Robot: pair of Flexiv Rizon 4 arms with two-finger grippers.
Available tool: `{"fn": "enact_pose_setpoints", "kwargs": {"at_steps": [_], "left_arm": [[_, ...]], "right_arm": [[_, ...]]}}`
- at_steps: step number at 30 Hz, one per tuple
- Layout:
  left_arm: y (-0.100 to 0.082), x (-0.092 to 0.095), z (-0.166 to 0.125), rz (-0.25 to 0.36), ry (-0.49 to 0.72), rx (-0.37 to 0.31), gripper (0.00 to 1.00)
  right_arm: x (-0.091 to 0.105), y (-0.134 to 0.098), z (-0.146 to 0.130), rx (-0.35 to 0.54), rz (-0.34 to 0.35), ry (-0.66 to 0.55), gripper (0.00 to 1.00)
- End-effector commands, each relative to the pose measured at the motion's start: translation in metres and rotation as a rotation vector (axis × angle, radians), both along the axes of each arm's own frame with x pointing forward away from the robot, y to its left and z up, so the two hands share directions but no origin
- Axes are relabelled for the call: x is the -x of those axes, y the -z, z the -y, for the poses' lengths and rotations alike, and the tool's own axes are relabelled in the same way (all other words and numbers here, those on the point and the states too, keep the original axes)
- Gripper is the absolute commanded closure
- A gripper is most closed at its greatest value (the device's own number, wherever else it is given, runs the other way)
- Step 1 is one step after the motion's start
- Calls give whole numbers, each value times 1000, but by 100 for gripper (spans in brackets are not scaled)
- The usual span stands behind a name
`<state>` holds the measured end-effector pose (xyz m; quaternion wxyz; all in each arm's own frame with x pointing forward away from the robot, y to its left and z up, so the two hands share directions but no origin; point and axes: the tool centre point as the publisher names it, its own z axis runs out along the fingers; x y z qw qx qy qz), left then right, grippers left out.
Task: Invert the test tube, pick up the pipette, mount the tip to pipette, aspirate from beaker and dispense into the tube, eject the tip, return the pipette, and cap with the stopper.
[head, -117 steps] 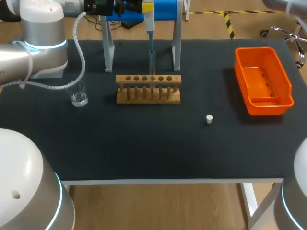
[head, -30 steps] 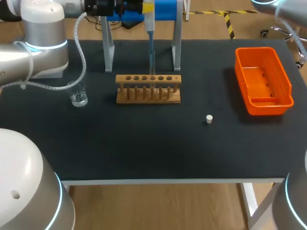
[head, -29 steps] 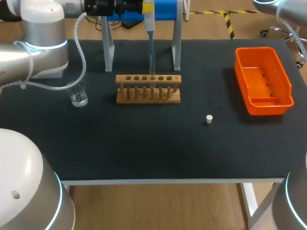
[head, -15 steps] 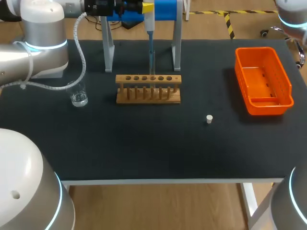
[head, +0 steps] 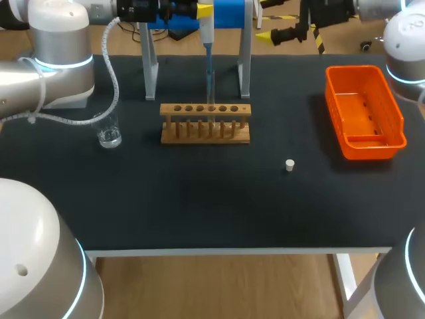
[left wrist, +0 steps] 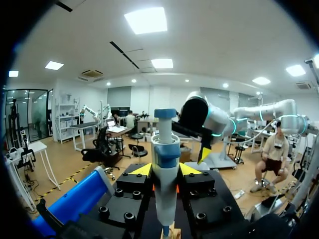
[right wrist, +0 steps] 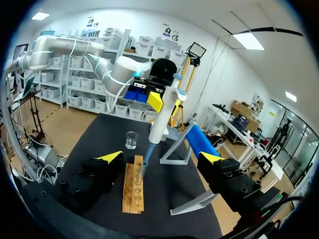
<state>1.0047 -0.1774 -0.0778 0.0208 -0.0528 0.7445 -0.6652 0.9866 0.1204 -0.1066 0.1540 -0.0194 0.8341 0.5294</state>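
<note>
The left fingers (left wrist: 141, 171) clamp the pipette (left wrist: 165, 144) from both sides; the right fingers (right wrist: 110, 157) stand wide apart, facing it.

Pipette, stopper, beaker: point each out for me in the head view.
pipette (head: 206, 32), head view, on its white body.
stopper (head: 289, 165), head view, on its side.
beaker (head: 108, 127), head view, on its glass wall.
</note>
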Motion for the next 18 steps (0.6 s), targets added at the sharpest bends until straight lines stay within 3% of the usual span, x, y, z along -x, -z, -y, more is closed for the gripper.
{"fn": "enact_pose_setpoints", "kwargs": {"at_steps": [1, 9, 18], "left_arm": [[-1, 0, 0, -1, 2, -1, 100], [-1, 0, 0, -1, 2, -1, 100], [-1, 0, 0, -1, 2, -1, 100]], "right_arm": [[0, 0, 1, 2, -1, -1, 0], [0, 0, 1, 2, -1, -1, 0], [41, 82, -2, 64, -123, -38, 0]]}}
